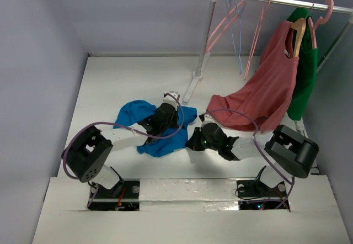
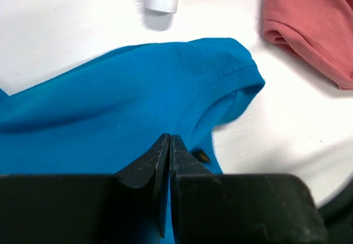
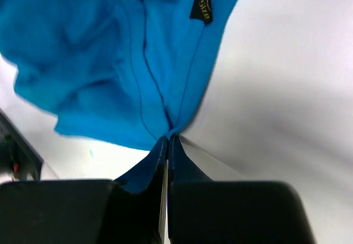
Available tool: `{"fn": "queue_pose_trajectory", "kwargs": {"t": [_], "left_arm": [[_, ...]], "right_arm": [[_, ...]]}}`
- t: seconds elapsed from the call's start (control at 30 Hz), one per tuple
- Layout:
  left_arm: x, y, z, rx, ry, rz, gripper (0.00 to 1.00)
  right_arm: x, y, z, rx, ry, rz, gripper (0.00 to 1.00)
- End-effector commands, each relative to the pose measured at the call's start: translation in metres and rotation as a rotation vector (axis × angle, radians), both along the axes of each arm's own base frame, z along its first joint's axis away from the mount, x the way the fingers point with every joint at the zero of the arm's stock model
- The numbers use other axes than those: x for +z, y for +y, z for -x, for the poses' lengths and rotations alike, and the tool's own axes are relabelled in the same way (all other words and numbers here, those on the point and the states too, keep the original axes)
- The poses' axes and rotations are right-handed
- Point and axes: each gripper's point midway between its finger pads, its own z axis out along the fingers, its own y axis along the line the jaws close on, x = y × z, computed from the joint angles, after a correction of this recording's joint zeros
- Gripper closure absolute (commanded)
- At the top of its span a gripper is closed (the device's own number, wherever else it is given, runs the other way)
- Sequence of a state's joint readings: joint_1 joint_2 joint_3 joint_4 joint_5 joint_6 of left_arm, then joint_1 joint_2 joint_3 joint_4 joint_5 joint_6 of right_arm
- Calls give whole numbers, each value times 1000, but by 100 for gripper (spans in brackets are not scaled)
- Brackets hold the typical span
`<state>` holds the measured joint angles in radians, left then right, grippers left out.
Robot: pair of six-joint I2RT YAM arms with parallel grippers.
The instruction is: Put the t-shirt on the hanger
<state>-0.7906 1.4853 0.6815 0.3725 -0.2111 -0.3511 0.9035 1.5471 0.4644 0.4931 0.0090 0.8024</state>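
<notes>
Lying crumpled on the white bench (image 1: 110, 78), the t-shirt (image 1: 132, 114) is pinched by the right arm. The left tool (image 2: 169, 139) is shut above fabric beside a sleeve, and the right tool (image 3: 167, 139) is clamped on the ribbed collar edge. A salmon-red top (image 1: 259, 100) drapes further right.

The t-shirt (image 3: 99, 62) is spread across the upper left. Its ribbed edge is pinched at bottom centre by the right pincer (image 3: 167, 142), over the white worktop (image 3: 287, 89).
</notes>
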Motion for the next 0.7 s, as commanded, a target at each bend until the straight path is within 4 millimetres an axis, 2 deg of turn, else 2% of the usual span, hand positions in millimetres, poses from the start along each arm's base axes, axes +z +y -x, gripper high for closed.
{"fn": "queue_pose_trajectory", "kwargs": {"t": [0.0,0.2,0.23,0.27,0.33,0.37,0.4,0.47,0.53,0.57,0.63,0.67], "left_arm": [[25,-12,-17,18,-76,52,100],[30,-15,-20,32,-74,77,100],[30,-19,-16,4,-67,87,100],[35,-21,-14,-19,-74,98,100],[35,-31,-1,-79,-78,103,100],[35,-33,2,-96,-84,98,100],[32,-36,7,-120,-86,82,89],[20,-42,15,-149,-69,51,81],[11,-41,17,-142,-57,24,81],[4,-41,16,-139,-46,11,81],[1,-41,11,-126,-56,-7,81],[-5,-40,8,-116,-55,-27,81]], "right_arm": [[-7,-14,23,9,20,57,100],[-14,-37,60,23,100,108,100],[-7,-36,64,28,98,93,99],[-11,-44,68,21,118,126,97],[-2,-48,69,11,117,115,92],[-5,-54,73,8,130,139,77],[-3,-56,73,4,128,142,66],[2,-64,71,-13,108,163,46],[11,-69,68,-27,79,164,45],[22,-73,63,-45,42,164,47],[34,-78,59,-57,-4,159,58],[39,-81,57,-67,-21,162,69]]}}
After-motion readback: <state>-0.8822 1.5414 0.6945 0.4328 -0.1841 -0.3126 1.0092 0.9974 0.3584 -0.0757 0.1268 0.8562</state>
